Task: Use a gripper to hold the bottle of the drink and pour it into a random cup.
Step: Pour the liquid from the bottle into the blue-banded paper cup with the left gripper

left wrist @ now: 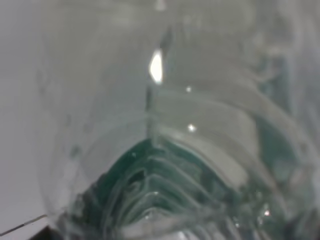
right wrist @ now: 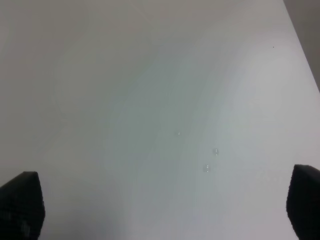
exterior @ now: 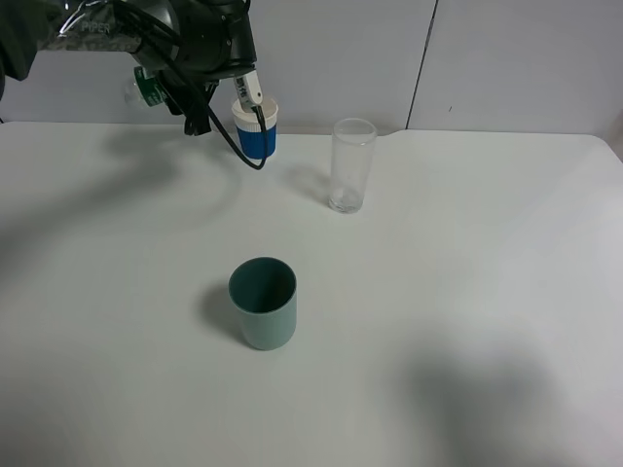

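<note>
My left gripper (exterior: 177, 99) is raised at the back left of the table and is shut on the bottle of the drink (exterior: 146, 88). Only the bottle's dark green label and a bit of clear plastic show beside the black arm. In the left wrist view the bottle (left wrist: 165, 150) fills the picture, clear and ribbed with the green label, and the fingers are hidden. A teal cup (exterior: 263, 302) stands upright at the table's middle front. My right gripper (right wrist: 162, 202) is open and empty over bare table; it is out of the exterior high view.
A tall clear glass (exterior: 351, 165) stands at the back middle. A white cup with a blue band (exterior: 257, 128) stands at the back, right next to the left arm and its black cable (exterior: 234, 146). A few small drops (right wrist: 210, 160) lie on the white table (exterior: 467, 292).
</note>
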Robot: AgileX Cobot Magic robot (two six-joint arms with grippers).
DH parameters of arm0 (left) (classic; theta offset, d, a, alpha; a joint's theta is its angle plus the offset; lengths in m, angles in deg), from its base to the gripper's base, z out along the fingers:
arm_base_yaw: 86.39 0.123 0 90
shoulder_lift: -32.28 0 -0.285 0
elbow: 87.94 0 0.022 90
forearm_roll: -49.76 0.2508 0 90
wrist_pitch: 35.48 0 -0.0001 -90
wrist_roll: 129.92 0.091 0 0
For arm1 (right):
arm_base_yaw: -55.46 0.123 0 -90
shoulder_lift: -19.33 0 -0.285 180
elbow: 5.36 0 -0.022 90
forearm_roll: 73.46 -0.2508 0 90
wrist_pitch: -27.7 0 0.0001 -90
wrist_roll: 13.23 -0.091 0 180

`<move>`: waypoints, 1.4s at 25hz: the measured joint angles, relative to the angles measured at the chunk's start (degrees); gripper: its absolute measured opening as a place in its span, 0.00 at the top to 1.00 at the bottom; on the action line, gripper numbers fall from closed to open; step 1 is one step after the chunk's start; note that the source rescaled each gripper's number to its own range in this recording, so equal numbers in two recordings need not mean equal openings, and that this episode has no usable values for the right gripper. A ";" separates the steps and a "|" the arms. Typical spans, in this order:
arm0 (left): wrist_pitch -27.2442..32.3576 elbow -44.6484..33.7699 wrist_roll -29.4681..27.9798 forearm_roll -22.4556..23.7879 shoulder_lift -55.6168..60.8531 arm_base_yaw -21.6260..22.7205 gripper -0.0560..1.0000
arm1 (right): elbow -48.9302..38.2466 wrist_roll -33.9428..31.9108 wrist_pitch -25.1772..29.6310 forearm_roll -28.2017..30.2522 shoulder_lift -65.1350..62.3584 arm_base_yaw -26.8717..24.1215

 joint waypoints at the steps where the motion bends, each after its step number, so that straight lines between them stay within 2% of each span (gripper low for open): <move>1: 0.24 0.00 0.16 0.00 0.00 0.00 0.95 | 0.00 0.00 0.00 0.00 0.00 0.00; 22: 3.73 0.00 1.68 1.45 -0.05 0.00 0.95 | 0.00 0.00 0.00 0.00 0.00 0.00; 35: 4.58 0.00 2.37 5.29 -0.05 -0.11 0.95 | 0.00 0.00 0.00 0.00 0.00 0.00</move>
